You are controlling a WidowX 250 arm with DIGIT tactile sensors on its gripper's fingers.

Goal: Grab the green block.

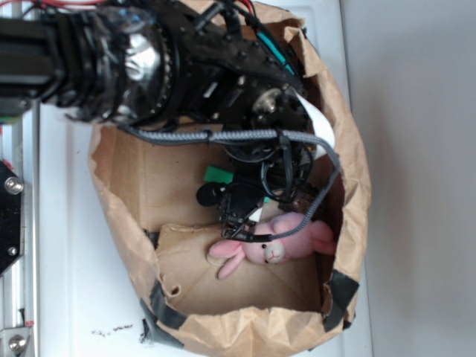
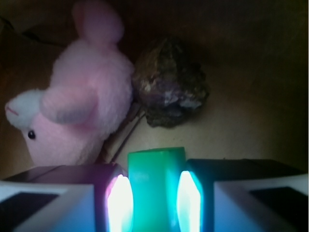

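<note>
In the wrist view the gripper has its two fingers pressed against either side of the green block, which stands upright between them with its top face showing; the pads beside it glow pale where they meet its flanks, so the fingers are closed on the block. Beyond the block, to the far left, a pink plush bunny lies on the brown floor, its white muzzle and black eye turned left and one leg pointing up; just right of it sits a dark, lumpy rock-like object, touching or nearly touching the bunny's side.

In the exterior view the black arm reaches down into a crumpled brown paper bag patched with black tape; a green patch of the block shows beside the wrist, the rest hidden by the arm and its braided cable; the bunny lies just below the gripper on the bag's floor; the bag stands on a white table.
</note>
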